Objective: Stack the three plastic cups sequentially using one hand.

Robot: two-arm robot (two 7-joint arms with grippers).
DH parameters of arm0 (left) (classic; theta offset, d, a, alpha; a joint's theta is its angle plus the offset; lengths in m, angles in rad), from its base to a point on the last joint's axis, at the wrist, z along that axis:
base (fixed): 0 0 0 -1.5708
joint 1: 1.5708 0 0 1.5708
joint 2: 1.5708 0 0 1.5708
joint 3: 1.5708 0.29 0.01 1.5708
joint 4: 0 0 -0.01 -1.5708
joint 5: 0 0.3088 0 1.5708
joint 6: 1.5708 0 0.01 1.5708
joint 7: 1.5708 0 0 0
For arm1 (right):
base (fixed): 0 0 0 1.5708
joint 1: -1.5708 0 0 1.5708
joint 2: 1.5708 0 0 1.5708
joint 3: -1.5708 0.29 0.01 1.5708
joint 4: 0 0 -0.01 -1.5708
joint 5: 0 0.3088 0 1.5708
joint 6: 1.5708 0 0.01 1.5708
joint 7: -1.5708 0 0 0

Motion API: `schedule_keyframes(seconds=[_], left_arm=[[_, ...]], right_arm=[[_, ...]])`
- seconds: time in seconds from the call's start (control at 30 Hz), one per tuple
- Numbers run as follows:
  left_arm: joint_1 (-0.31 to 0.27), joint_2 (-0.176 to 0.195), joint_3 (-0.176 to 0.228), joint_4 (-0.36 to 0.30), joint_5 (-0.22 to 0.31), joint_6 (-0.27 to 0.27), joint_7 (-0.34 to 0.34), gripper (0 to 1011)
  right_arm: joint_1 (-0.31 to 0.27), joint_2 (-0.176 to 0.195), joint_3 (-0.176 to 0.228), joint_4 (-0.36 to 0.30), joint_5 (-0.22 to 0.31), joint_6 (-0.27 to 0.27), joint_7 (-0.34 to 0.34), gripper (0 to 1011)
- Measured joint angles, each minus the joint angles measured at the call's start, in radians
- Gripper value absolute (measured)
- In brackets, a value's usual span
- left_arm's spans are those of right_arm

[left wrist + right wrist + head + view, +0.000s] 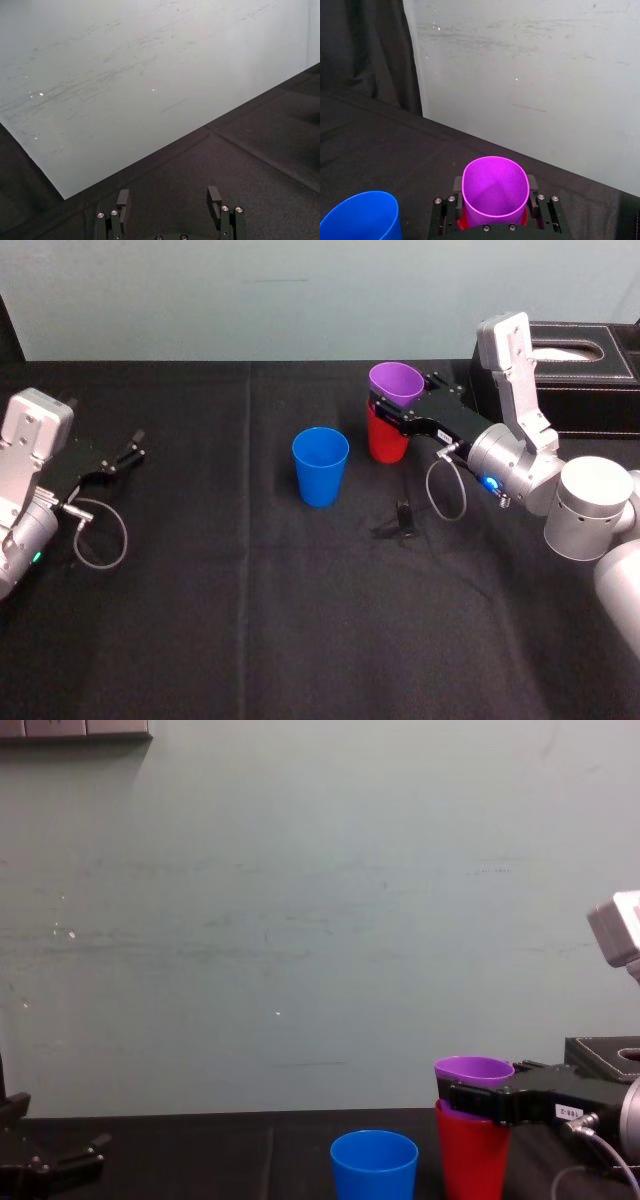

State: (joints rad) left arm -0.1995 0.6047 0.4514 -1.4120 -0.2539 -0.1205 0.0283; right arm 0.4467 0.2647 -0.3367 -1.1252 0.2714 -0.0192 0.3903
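My right gripper point(385, 408) is shut on the purple cup point(396, 383), its fingers squeezing the cup's wall into an oval point(495, 187). The purple cup's lower part sits inside the red cup point(383, 443), which stands upright on the black cloth; the purple rim point(473, 1070) stands above the red cup point(473, 1155). The blue cup point(320, 466) stands upright and alone a short way to the left of them, also in the chest view point(374, 1165) and the right wrist view point(362, 215). My left gripper point(130, 452) rests open at the table's far left, holding nothing point(170, 197).
A black tissue box point(585, 375) stands at the back right, just behind my right arm. A small black clip-like object point(402, 518) lies on the cloth in front of the red cup. A pale wall rises close behind the table.
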Motion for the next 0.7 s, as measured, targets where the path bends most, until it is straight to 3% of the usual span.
schedule_keyframes(seconds=[0.23,0.53,0.7], left_arm=[[0.000,0.000,0.000,0.000,0.000,0.000,0.000,1005],[0.000,0.000,0.000,0.000,0.000,0.000,0.000,1005],[0.000,0.000,0.000,0.000,0.000,0.000,0.000,1005]], right_arm=[[0.000,0.001,0.000,-0.002,0.002,0.002,-0.001,737],[0.000,0.001,0.000,-0.003,0.003,0.003,-0.001,985],[0.000,0.002,0.000,-0.003,0.003,0.004,-0.001,1002]])
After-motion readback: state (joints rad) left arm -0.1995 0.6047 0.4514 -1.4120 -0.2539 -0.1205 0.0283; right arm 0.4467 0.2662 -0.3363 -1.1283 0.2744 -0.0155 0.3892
